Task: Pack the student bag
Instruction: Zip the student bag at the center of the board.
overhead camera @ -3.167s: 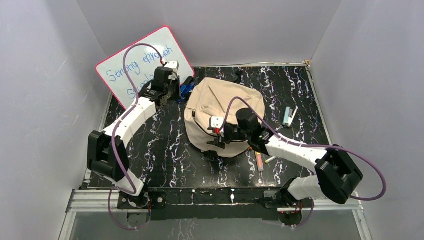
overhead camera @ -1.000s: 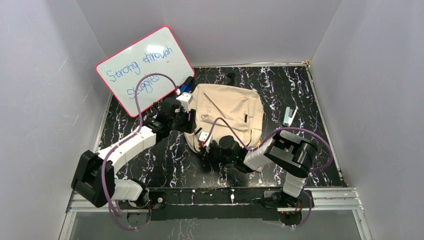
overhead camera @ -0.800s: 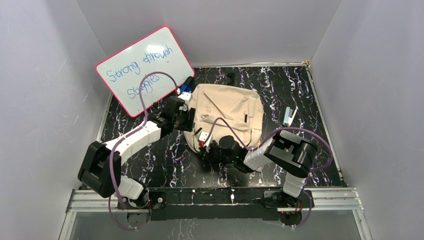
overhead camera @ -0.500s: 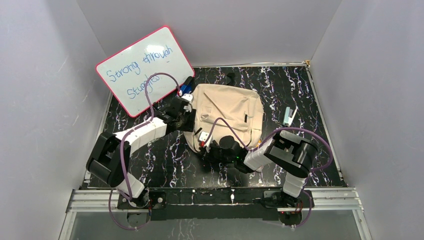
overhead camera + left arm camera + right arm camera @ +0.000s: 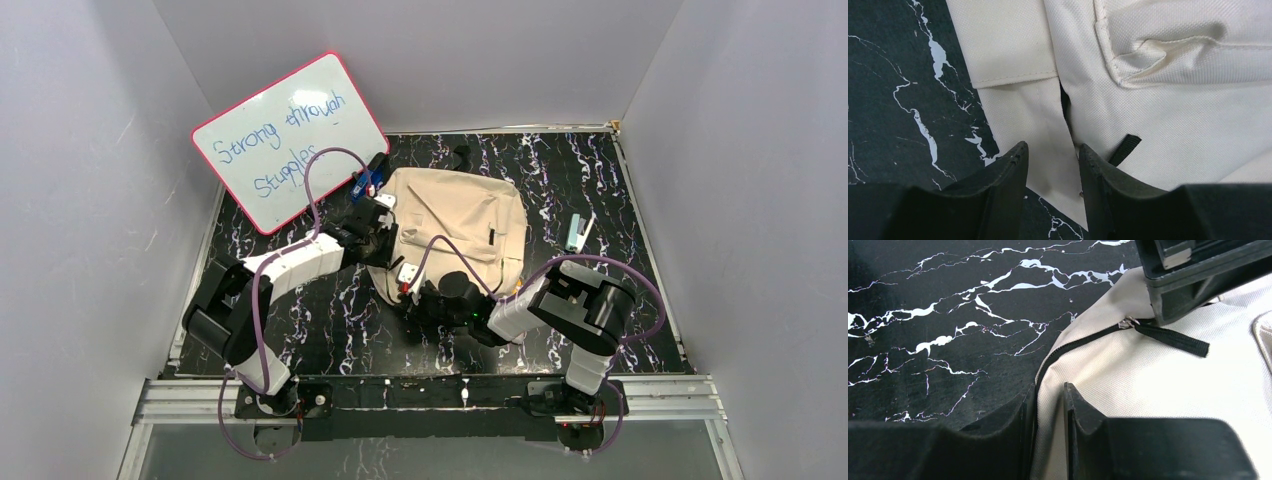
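The student bag (image 5: 460,220) is a beige fabric backpack lying flat in the middle of the black marbled table (image 5: 300,310). My left gripper (image 5: 380,228) is at the bag's left edge. In the left wrist view its jaws (image 5: 1050,160) stand open, with a beige side flap (image 5: 1028,115) between them and a short black loop (image 5: 1126,148) just to the right. My right gripper (image 5: 410,283) is at the bag's near-left corner. It (image 5: 1048,397) is shut on a fold of the bag's edge next to the dark zipper line (image 5: 1083,342), whose black pull (image 5: 1173,340) lies loose.
A pink-framed whiteboard (image 5: 285,130) with blue writing leans against the back-left wall. A blue item (image 5: 368,182) lies between it and the bag. A teal-and-white object (image 5: 577,232) is on the table to the right of the bag, and a small black object (image 5: 462,155) is behind it.
My left gripper has moved right and lower onto the bag's left edge, its jaws narrowing around the flap. The right gripper has closed on the bag's edge. Three seconds ago the bag stood bulged; now it lies flatter.
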